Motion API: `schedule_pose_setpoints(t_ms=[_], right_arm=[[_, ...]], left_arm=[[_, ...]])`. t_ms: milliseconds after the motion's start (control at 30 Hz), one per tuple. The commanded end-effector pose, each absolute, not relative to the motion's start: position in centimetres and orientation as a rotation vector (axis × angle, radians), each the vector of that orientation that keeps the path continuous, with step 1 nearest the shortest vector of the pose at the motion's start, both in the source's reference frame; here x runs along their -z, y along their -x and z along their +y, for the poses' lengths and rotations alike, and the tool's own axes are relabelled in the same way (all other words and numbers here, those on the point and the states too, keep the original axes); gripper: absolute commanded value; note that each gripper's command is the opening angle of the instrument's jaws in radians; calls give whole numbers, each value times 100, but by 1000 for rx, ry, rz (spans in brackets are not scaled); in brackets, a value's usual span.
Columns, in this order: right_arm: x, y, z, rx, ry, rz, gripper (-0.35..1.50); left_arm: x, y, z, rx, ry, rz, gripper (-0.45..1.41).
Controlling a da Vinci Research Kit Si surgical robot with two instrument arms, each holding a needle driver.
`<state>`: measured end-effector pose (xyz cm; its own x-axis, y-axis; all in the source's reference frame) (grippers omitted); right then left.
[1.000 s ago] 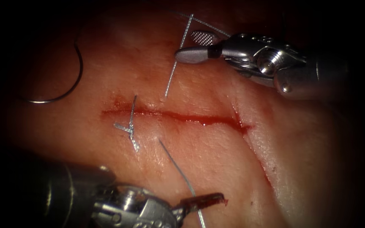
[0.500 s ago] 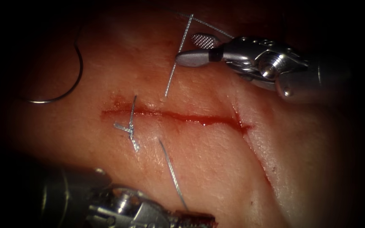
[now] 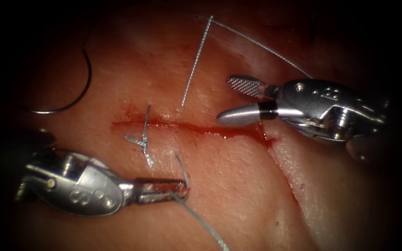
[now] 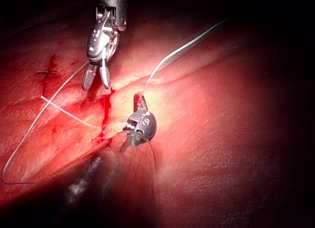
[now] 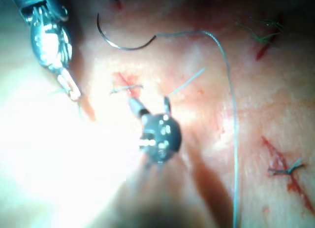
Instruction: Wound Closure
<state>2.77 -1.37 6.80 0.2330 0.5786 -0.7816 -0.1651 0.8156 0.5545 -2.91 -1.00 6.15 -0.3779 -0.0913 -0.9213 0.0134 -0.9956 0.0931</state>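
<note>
One cut crosses the tissue from left to right, with red fluid along its right half. Left arm's tool lies below the cut, jaws pressed together on the thread beside its exit point. Right arm's tool sits at the cut's right end, jaws spread, holding nothing. Needle rests free on the tissue toward its upper left edge, well apart from both tools. A tied stitch spans the cut's left end. Open tissue remains between the tools.
</note>
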Motion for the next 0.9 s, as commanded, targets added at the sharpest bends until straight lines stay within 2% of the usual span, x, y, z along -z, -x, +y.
schedule_pose_setpoints(t_ms=[33, 367, 900], right_arm=[[-680, -291, -144, -483, -401, 1254, 113], [-675, -311, -179, -318, -476, 1301, 111], [-669, -342, -199, -262, -472, 1314, 108]], left_arm=[[-620, 294, -102, 2534, -1744, -103, -45], [-610, 281, -83, 2489, -2075, -171, -45], [-633, 281, -85, 2526, -2097, -200, -45]])
